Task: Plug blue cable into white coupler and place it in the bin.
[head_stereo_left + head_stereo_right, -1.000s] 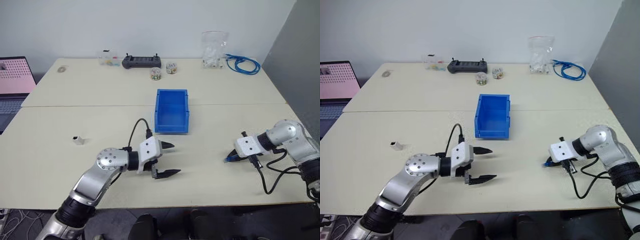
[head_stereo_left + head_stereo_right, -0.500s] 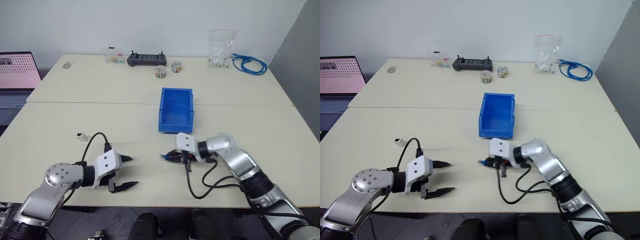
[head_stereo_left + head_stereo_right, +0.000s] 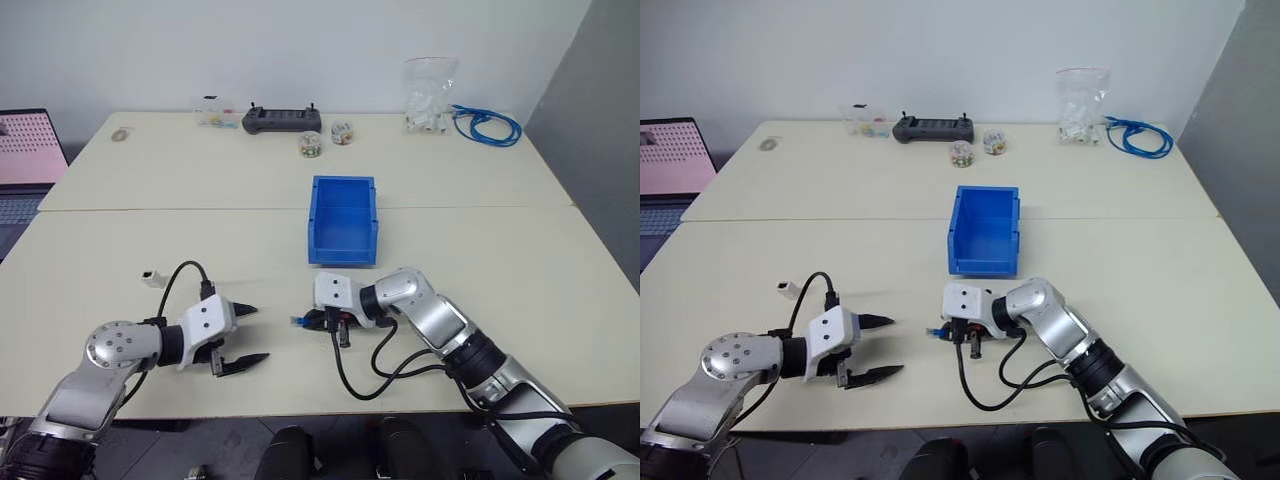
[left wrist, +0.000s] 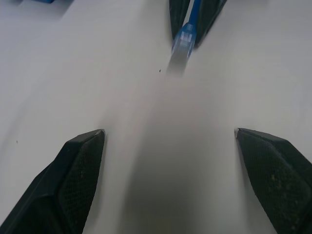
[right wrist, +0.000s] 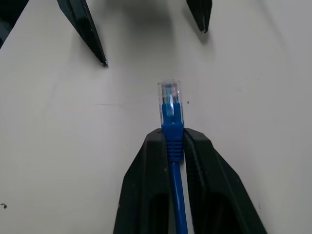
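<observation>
My right gripper [image 3: 312,320] is shut on the blue cable [image 5: 171,127] just behind its clear plug [image 5: 168,97], which sticks out toward my left gripper [image 3: 243,336]. The left gripper stands open just above the table, a short gap away and facing the plug [image 4: 184,43], with nothing between its fingers [image 4: 80,161]. The white coupler [image 3: 152,277] lies on the table to the far left of the left gripper, apart from both grippers. The blue bin [image 3: 343,218] stands in the middle of the table, just beyond the right gripper.
Along the back edge are a black controller [image 3: 282,120], two small jars [image 3: 312,146], a clear box [image 3: 212,113], a bag of white parts [image 3: 428,95] and a coiled blue cable bundle [image 3: 486,126]. A laptop [image 3: 25,150] sits at far left. A black wire [image 3: 365,375] loops under the right arm.
My right arm has swung from the table's right side to its middle, carrying the cable end. The left gripper has moved left and stayed open.
</observation>
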Controlling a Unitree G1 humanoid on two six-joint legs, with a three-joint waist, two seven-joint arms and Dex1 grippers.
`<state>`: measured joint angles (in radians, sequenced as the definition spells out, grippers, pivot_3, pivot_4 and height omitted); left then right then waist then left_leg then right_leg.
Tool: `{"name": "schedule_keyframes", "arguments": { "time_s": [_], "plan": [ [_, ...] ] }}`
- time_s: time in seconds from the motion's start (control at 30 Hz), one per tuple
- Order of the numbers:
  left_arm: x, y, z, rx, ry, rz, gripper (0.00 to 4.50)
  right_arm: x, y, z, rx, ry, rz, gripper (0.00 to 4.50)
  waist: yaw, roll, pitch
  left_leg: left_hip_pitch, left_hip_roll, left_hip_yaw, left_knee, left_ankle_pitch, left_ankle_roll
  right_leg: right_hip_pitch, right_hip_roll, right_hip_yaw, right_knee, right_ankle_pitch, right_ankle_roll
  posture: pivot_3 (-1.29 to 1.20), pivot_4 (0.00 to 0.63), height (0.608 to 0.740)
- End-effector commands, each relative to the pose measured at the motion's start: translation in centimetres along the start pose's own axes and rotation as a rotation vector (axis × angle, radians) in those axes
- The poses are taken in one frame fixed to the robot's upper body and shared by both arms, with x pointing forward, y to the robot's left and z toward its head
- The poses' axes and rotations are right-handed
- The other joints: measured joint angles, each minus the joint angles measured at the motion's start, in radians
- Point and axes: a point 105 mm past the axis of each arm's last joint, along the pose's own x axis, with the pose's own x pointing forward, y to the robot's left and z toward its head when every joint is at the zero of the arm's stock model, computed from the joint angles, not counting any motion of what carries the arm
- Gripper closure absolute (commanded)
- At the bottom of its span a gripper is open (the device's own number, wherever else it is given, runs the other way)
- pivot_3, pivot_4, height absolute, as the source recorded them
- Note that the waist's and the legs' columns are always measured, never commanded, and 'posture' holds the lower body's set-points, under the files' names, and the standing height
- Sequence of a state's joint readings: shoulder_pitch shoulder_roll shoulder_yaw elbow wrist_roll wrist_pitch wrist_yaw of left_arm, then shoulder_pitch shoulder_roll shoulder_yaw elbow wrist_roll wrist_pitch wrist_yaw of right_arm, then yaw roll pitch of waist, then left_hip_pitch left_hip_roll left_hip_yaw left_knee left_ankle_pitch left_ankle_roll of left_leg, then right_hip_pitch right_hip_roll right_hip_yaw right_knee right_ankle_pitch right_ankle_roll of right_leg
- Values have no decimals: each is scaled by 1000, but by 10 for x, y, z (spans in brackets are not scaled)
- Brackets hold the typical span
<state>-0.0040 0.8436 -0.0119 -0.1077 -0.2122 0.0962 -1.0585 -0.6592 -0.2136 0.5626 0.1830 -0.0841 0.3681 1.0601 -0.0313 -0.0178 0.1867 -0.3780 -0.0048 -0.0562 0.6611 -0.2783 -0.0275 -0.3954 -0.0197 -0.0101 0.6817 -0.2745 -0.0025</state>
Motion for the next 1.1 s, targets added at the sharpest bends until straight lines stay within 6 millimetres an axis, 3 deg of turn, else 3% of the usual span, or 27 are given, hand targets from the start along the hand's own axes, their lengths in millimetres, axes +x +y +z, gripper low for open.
{"name": "schedule_keyframes", "arguments": {
  "time_s": [0.03,0.23,0.43,0.53,0.67,0.93,1.1],
  "plan": [
    [5,-1,1,28,-6,-5,0,-3,-5,11,10,-40,-11,2865,0,0,0,0,0,0,0,0,0,0,0,0,0,0,0,0,150,740],
    [12,3,3,44,-29,1,0,-25,-7,32,74,-142,-47,1401,4,0,0,-1,0,0,0,0,0,0,0,0,0,0,0,0,150,740],
    [22,6,12,71,-82,-16,0,-55,1,32,139,-184,-83,50,12,-1,0,-2,-1,-1,1,0,0,0,-1,-1,-1,0,1,0,150,740],
    [30,2,17,69,-117,-52,0,-74,16,22,183,-188,-81,50,16,-1,0,-2,-2,-1,1,0,0,0,-2,-1,-2,1,1,0,150,740],
    [37,-1,11,85,-93,-94,0,-82,30,7,241,-165,-97,50,14,-1,0,-2,-1,-1,0,0,0,0,-2,-1,-2,1,2,0,150,740],
    [50,0,7,129,-73,-128,0,-91,35,-4,318,-168,-175,50,17,-1,-1,-2,-2,-1,1,0,0,1,-1,-1,-2,0,4,0,150,740],
    [56,1,5,162,-57,-147,937,-95,36,-2,334,-179,-189,0,23,0,-1,-1,-2,-1,1,0,0,2,-2,-1,-2,0,4,0,150,740]
  ]
}}
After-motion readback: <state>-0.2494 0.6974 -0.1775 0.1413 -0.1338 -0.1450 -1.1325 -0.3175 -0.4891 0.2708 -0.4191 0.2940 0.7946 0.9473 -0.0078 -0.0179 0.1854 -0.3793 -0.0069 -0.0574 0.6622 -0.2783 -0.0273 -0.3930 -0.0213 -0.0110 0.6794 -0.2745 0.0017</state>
